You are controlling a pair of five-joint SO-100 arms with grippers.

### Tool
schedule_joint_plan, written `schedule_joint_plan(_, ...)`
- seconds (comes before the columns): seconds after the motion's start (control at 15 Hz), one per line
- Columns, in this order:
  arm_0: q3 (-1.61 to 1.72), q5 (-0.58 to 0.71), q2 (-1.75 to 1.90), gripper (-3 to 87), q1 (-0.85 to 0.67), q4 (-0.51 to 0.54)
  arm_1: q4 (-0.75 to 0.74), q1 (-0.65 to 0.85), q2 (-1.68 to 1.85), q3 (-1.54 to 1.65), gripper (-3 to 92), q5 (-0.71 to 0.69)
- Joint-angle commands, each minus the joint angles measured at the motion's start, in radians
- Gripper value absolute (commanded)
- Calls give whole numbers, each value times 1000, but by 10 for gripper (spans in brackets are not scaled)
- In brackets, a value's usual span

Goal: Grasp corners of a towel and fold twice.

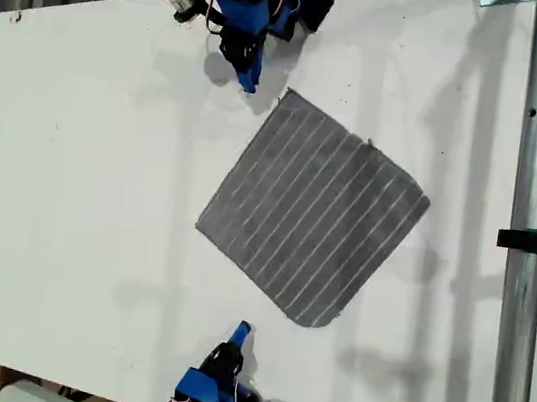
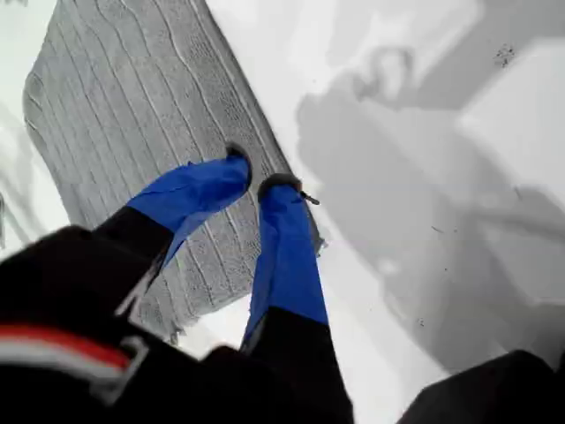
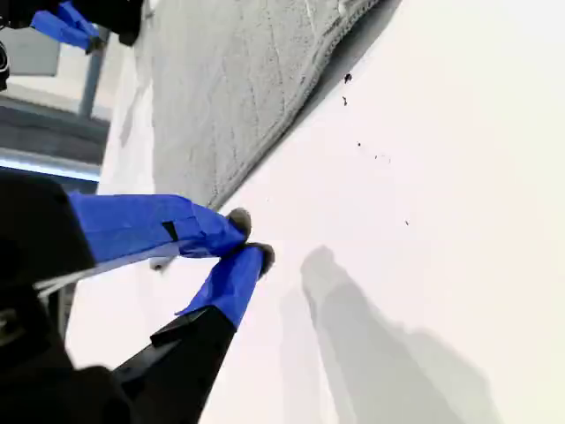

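**Desk:** Where is the cloth, and what are the claws doing?

**Operator:** The towel (image 1: 313, 208) lies flat and unfolded on the white table (image 1: 83, 153), turned like a diamond, right of centre in the exterior view. My first gripper (image 1: 249, 79) hangs just beside the corner (image 1: 289, 94) at the exterior view's top. Its jaws are a narrow crack apart and hold nothing. My second gripper (image 1: 242, 332) sits over bare table, near the corner (image 1: 309, 320) at the exterior view's bottom but clear of it. Its tips almost meet and are also empty.

**Desk:** How will it handle?

**Operator:** By my reading it is light, limp and faintly ribbed, so it should grip well but sag and drag as soon as it is lifted. It will not hold a shape, and a loose pinch could slip off the hem.

**Desk:** So where do you take it?

**Operator:** At those two corners, one claw each. I would open the jaws wider first and bite in past the stitched edge. Both folds are yet to be made.
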Motion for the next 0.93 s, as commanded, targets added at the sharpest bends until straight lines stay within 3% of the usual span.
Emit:
schedule_joint_plan(0.0, 11, -669, 9, -28, 127, -64, -153, -186, 3, -26, -3, -6)
schedule_joint_plan(0.6, -5, -704, 9, -29, 115, -52, -158, -206, 3, -38, -3, -14)
schedule_joint_plan(0.73, -106, -718, -9, -29, 121, -23, -152, -241, -3, -112, -3, -21)
schedule_joint_plan(0.87, -321, -695, -256, -29, 135, -40, -141, -259, -84, -261, -3, -32)
